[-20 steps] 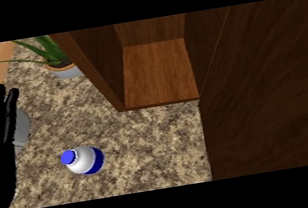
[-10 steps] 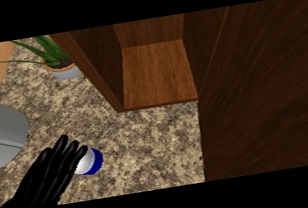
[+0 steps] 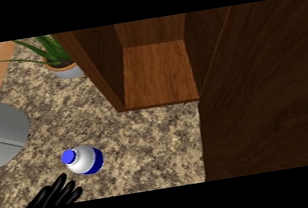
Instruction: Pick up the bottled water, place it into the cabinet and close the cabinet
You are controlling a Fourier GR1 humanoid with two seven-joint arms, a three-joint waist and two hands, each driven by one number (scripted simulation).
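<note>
- Left hand (image 3: 55,195): low at view's edge, fingers straight, holding nothing.
- Bottle (image 3: 84,159): upright on bench (image 3: 148,142), just beyond fingertips, up-right.
- Cabinet (image 3: 158,72): open, farther right.

Speckled stone counter (image 3: 141,143), wooden cabinet (image 3: 158,75)

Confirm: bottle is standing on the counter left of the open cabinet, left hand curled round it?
Not quite. In the head view the left hand is not round the bottle; only its fingertips show at the lower edge, below the bottle. The rest holds: it stands on the counter, left of the open cabinet.
</note>
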